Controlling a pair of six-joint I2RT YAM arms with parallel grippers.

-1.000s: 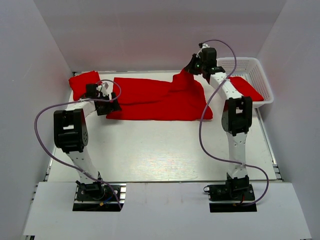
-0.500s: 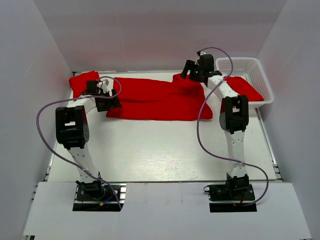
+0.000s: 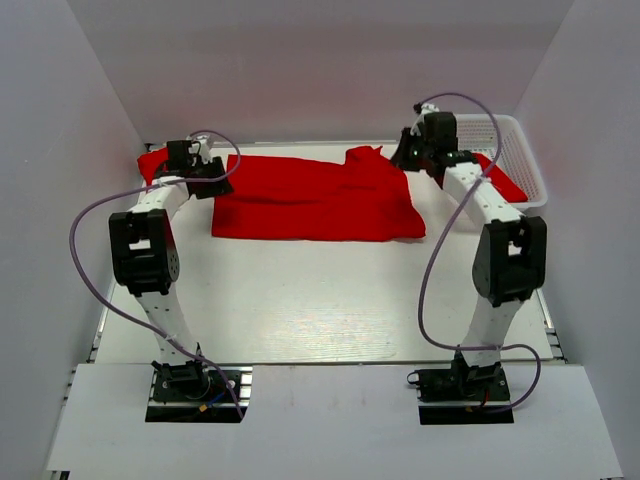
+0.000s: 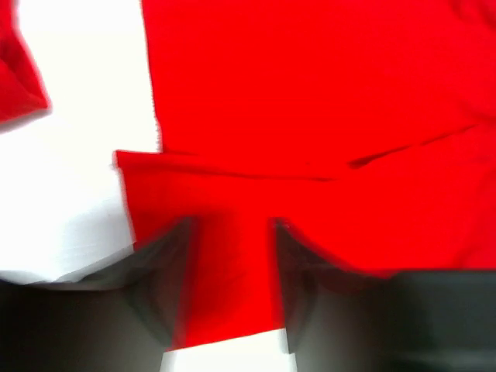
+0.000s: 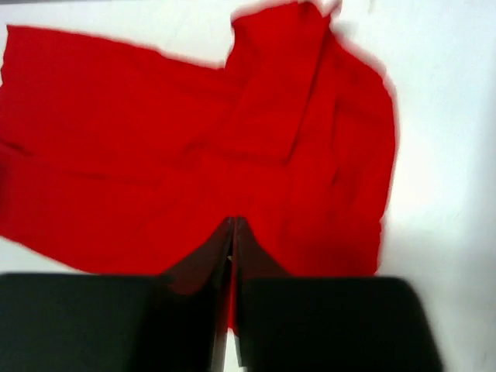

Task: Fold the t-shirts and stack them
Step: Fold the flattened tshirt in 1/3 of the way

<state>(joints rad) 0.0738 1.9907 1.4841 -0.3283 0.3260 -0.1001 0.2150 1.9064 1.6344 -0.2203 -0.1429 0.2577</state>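
Note:
One red t-shirt (image 3: 315, 195) lies spread across the back of the table, its right part rumpled (image 5: 294, 139). A second t-shirt (image 3: 152, 163) lies folded at the far left (image 4: 19, 77). A third (image 3: 503, 182) rests in the white basket. My left gripper (image 3: 208, 178) hovers over the spread shirt's left edge. Its fingers (image 4: 167, 287) stand apart, and red cloth (image 4: 232, 229) shows in the gap between them. My right gripper (image 3: 408, 155) hangs above the shirt's right end with its jaws pressed together (image 5: 232, 221) and nothing in them.
The white lattice basket (image 3: 520, 125) stands at the back right corner, just behind the right arm. White walls close in the table at the left, back and right. Purple cables loop from both arms.
The right gripper swung right toward the basket, still closed. The left gripper moved back along the shirt's left edge and its jaws narrowed.

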